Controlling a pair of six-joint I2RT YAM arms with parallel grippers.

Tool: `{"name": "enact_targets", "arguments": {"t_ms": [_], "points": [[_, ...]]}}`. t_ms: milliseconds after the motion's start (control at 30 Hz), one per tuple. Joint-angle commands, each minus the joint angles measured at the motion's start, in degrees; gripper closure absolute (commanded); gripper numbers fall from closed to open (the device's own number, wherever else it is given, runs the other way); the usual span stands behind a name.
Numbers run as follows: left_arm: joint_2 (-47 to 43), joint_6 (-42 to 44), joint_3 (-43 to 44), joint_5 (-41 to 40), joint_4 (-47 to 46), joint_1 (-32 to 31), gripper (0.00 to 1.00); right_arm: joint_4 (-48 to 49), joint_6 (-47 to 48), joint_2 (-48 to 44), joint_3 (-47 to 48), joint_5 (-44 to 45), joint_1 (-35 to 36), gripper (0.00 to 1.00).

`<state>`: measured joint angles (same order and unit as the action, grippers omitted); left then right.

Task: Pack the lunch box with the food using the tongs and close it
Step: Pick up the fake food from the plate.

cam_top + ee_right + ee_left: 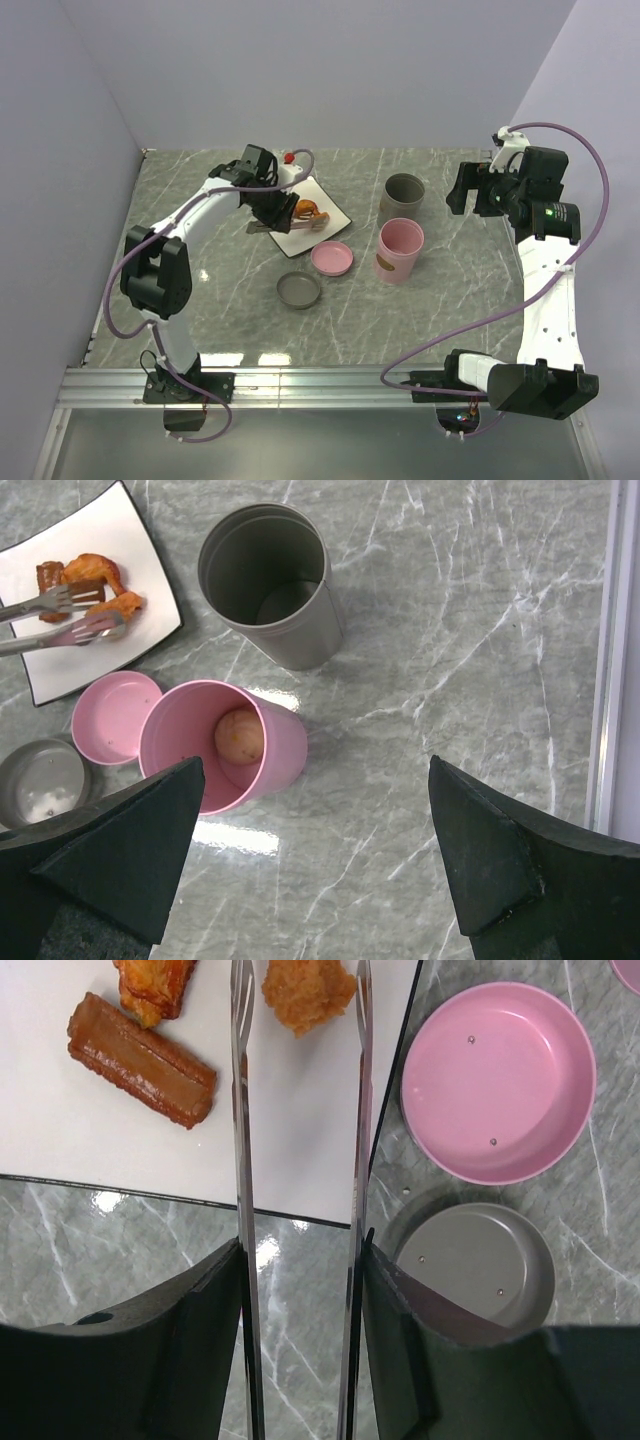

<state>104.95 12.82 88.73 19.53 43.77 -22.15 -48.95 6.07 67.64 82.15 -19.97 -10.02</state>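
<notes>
My left gripper (303,1240) is closing on the tongs (243,1160), one finger pressed against the outside of each silvery arm. The tong tips reach over the white plate (80,1130) and straddle a small brown nugget (308,992) with a gap on both sides. On the same plate lie a brown sausage (140,1058) and an orange-brown piece (155,985). The lunch box is a pink container (270,750) holding a pale ball (238,736), with a grey container (265,580) behind it. High at the right, my right gripper (315,765) hangs open with nothing in it.
A pink lid (498,1080) and a grey lid (475,1260) lie upturned on the marble table just in front of the plate. In the top view the plate (335,215) sits left of both containers. Walls close in the table at the back and sides.
</notes>
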Motion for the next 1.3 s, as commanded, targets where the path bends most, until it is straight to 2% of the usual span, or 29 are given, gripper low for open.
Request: {"name": "enact_targets", "arguments": {"t_ms": [0, 267, 500, 933, 1033, 1267], "points": [[0.5, 0.9, 3.0, -0.6, -1.2, -0.6, 0.47, 0.7, 0.8, -0.1, 0.0, 0.4, -0.4, 0.0], [0.1, 0.9, 2.9, -1.3, -1.1, -1.1, 0.5, 0.6, 0.8, -0.2, 0.0, 0.3, -0.4, 0.0], [-2.5, 0.1, 3.9, -0.8, 0.0, -1.1, 0.62, 0.7, 0.6, -0.3, 0.1, 0.2, -0.3, 0.0], [-6.9, -0.6, 7.0, 0.0, 1.8, -1.1, 0.7, 0.3, 0.3, -0.2, 1.0, -0.9, -0.4, 0.0], [-6.5, -0.8, 10.0, 0.4, 3.2, -1.1, 0.74, 0.3, 0.4, -0.2, 1.0, -0.9, -0.4, 0.0], [-8.3, -3.1, 18.4, 5.7, 1.6, -2.9, 0.75, 0.6, -0.1, -0.2, 0.9, -0.6, -0.4, 0.0]]}}
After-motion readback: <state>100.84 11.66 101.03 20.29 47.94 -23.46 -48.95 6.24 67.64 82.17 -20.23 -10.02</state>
